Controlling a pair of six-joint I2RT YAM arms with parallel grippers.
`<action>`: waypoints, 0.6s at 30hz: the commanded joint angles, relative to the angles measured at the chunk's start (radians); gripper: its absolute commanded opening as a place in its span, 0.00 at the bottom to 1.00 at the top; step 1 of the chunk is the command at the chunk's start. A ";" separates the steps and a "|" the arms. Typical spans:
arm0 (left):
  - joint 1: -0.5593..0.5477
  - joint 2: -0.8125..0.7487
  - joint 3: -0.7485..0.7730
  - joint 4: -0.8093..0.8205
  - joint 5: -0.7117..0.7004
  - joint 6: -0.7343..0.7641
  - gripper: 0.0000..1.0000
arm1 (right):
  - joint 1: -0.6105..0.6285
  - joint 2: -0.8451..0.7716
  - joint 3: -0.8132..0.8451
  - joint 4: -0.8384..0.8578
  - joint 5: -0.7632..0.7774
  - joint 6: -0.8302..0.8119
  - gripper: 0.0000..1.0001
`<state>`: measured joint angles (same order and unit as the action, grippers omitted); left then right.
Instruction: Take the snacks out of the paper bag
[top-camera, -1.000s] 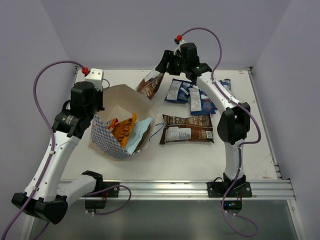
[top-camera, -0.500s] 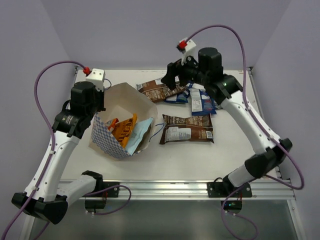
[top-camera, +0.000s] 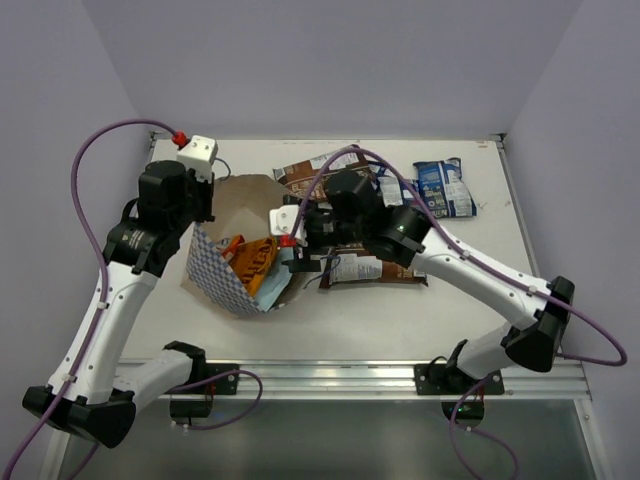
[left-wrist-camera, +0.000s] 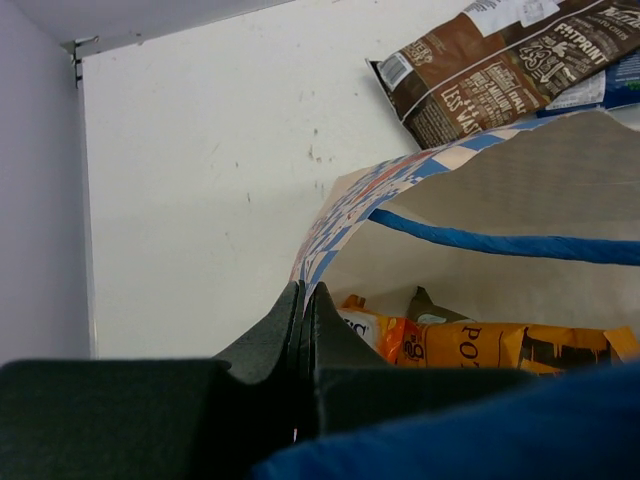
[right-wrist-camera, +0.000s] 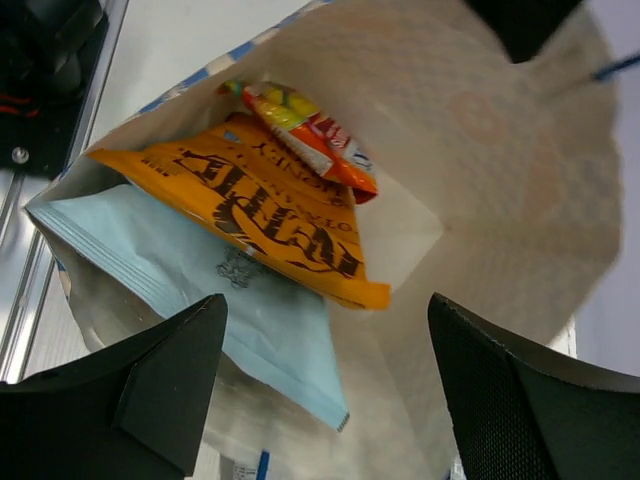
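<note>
**Bag may drag with the packet**

The left gripper (left-wrist-camera: 303, 310) is pressed together on the rim of the paper bag (left-wrist-camera: 480, 190). The right gripper (right-wrist-camera: 330, 370), jaws spread, hovers at its mouth over the orange packet (right-wrist-camera: 270, 215) and light blue packet (right-wrist-camera: 200, 290) inside. A pinch could catch paper or both packets and tug the rim free; that hold's firmness is unclear.

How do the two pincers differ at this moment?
The left pincer is shut, pinching the paper bag by its rim; the right pincer is wide open and holds nothing. The left pincer sits at the bag's edge; the right pincer points into its mouth, at the orange packet and light blue packet. Both are black.
</note>
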<state>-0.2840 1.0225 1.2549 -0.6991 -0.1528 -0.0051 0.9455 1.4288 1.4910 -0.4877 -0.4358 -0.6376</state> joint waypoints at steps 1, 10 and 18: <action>-0.006 0.001 0.080 0.072 0.070 0.053 0.00 | 0.062 0.067 0.087 -0.035 0.061 -0.152 0.84; -0.006 0.010 0.100 0.070 0.114 0.068 0.00 | 0.133 0.217 0.149 -0.141 0.101 -0.212 0.82; -0.006 -0.005 0.081 0.070 0.136 0.071 0.00 | 0.142 0.373 0.210 -0.144 0.134 -0.232 0.67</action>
<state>-0.2844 1.0458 1.2884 -0.7055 -0.0406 0.0463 1.0801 1.7638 1.6585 -0.6289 -0.3401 -0.8429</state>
